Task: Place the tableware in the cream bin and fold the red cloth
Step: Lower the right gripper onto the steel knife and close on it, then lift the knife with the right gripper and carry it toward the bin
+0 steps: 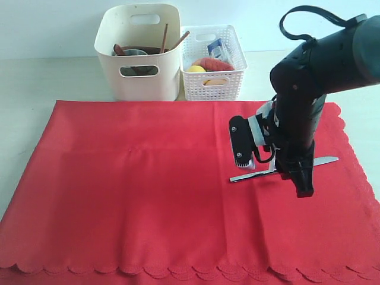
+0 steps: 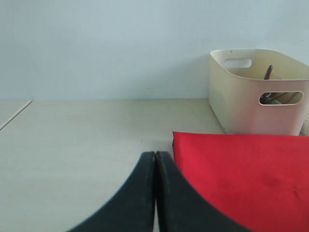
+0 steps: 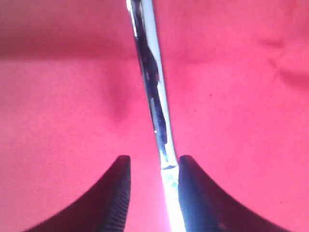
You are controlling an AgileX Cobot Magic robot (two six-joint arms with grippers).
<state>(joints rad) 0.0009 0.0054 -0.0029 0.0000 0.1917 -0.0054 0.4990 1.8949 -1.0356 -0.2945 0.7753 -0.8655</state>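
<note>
On the right half of the red cloth (image 1: pixel 148 196), the right gripper (image 3: pixel 154 162) points straight down over the metal knife (image 1: pixel 249 176). Right wrist view: the jaws stand apart and astride the knife. The steel runs close along one finger (image 3: pixel 190 193), with a clear strip of cloth between it and the other finger. No clamping visible. The knife lies flat on the cloth, and the arm hides its middle in the exterior view.

Left gripper (image 2: pixel 155 159): fingers pressed together, empty, over the bare table (image 2: pixel 72 135) just beside the cloth's corner.

The cloth is spread flat, folded double, scalloped edge nearest the camera. Behind its far edge stands the cream bin (image 1: pixel 136 89), thin wooden sticks (image 1: pixel 165 35) rising past its rim. The white basket (image 1: pixel 214 86) stands just beside it, holding a lemon (image 1: pixel 196 69).
</note>
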